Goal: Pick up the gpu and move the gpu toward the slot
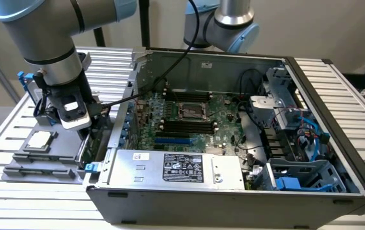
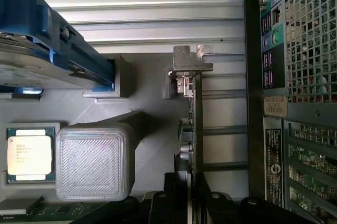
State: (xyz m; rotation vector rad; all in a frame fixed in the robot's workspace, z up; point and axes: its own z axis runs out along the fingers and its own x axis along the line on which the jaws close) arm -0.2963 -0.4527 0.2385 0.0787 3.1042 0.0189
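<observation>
slatted table; gripper clamps gpu beside computer case

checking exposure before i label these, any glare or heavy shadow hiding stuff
Exterior view: the slatted table is washed bright, the inside of the computer case is dimmer, and the motherboard stays readable. Wrist view: the ribbed plastic block keeps its ridges clear, and the gpu, seen edge-on, reads dark against the pale surface behind it.
</observation>
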